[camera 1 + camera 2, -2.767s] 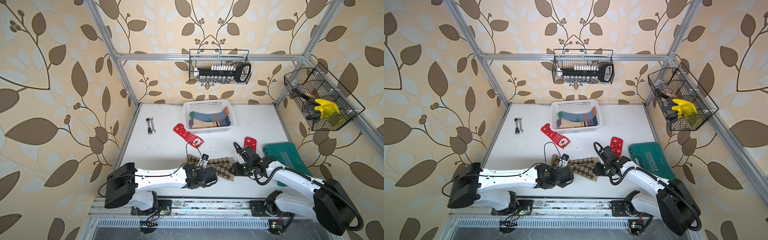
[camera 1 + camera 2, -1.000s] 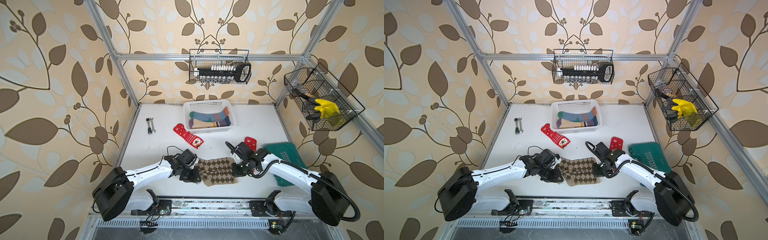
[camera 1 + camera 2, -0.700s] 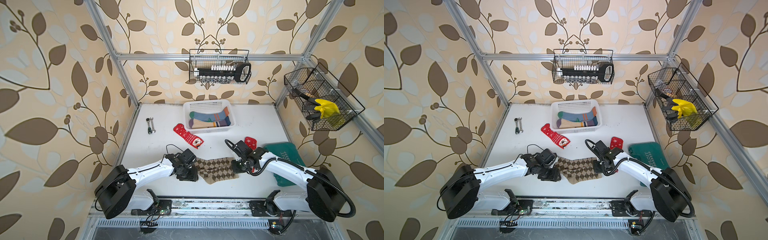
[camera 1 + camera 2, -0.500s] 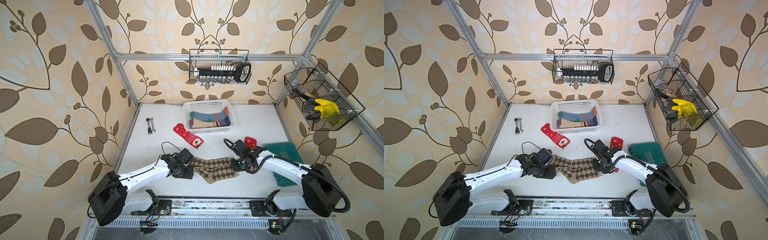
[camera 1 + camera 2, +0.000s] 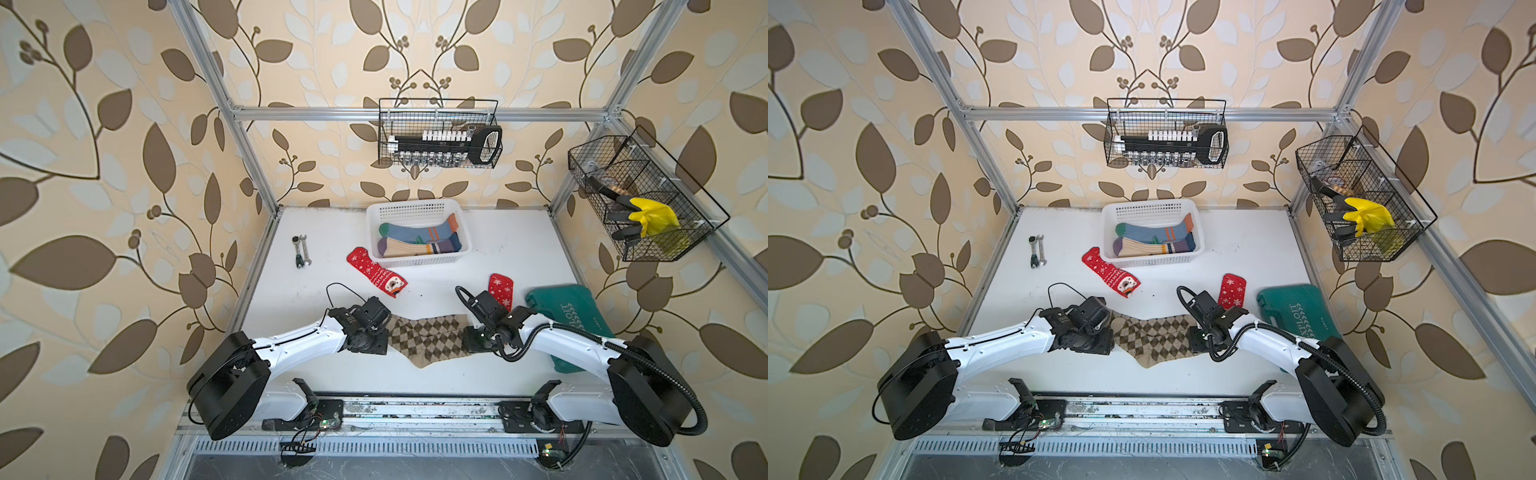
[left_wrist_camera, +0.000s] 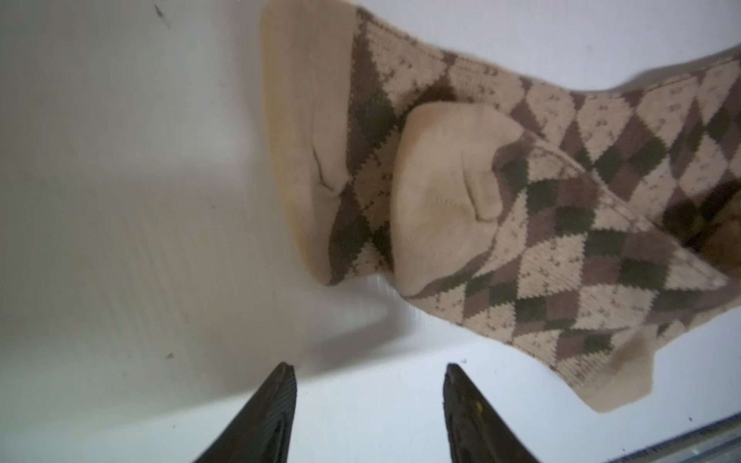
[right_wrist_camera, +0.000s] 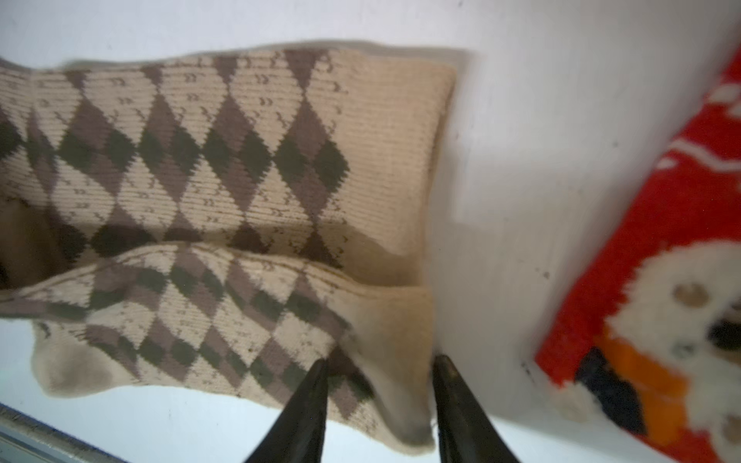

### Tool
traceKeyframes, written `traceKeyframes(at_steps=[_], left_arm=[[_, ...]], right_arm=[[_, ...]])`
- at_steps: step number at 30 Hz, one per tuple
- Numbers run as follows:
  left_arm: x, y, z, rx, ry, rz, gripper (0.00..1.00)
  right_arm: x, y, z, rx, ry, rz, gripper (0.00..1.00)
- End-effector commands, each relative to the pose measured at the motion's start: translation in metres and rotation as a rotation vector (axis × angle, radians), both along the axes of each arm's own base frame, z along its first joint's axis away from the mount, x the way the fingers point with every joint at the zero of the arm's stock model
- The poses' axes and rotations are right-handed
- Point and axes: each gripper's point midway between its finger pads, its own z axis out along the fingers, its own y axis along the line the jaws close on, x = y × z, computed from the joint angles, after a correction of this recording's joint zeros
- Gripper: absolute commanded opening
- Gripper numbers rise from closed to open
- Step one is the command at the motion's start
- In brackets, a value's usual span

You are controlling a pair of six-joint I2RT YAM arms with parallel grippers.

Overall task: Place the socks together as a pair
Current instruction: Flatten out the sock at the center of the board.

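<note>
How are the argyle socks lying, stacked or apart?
Stacked and flat: the upper argyle sock lies over the lower argyle sock, toes and cuffs slightly offset.

Both top views peer steeply down from high at the front over the whole table (image 5: 519,257); each wrist camera hovers close over the argyle socks (image 6: 581,248) (opposite ends), sharing that pair.
</note>
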Motion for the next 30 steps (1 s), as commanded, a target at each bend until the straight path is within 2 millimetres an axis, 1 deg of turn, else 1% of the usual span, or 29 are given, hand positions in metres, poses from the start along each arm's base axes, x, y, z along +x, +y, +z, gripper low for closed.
traceKeyframes(at_steps=[1,4,6,7,8,11,17,21,22,23,27,30], left_arm=[[0.03,-0.003,0.028,0.01,-0.13,0.007,0.6],[0.044,-0.003,0.048,0.003,-0.194,0.021,0.6],[0.05,-0.003,0.056,-0.004,-0.212,0.021,0.6],[0.052,-0.003,0.057,-0.003,-0.206,0.022,0.6],[0.054,-0.003,0.058,0.002,-0.2,0.017,0.6],[0.054,-0.006,0.052,0.02,-0.169,-0.003,0.6],[0.051,-0.02,0.039,-0.02,-0.113,-0.046,0.6],[0.053,-0.027,0.029,-0.019,-0.085,-0.068,0.57],[0.053,-0.028,0.022,-0.008,-0.067,-0.075,0.55],[0.054,-0.03,0.019,-0.006,-0.06,-0.079,0.53],[0.056,-0.039,0.016,-0.025,-0.04,-0.096,0.39],[0.057,-0.044,0.014,-0.036,-0.029,-0.107,0.31]], right_arm=[[-0.005,0.0,-0.008,0.014,0.023,-0.013,0.31],[-0.004,-0.001,-0.005,0.011,0.014,-0.014,0.13],[-0.002,-0.002,0.002,0.012,-0.005,-0.018,0.05],[-0.002,-0.002,0.005,0.014,-0.015,-0.02,0.01],[-0.001,-0.003,0.008,0.016,-0.025,-0.023,0.0],[0.001,-0.004,0.015,0.021,-0.049,-0.029,0.0],[0.001,-0.003,0.011,0.024,-0.037,-0.021,0.0],[0.0,-0.001,0.011,0.028,-0.035,-0.015,0.0],[0.001,-0.001,0.012,0.029,-0.036,-0.016,0.0],[0.001,-0.001,0.012,0.031,-0.038,-0.014,0.0],[0.0,0.001,0.014,0.042,-0.039,-0.011,0.0],[-0.001,0.001,0.015,0.049,-0.04,-0.009,0.0]])
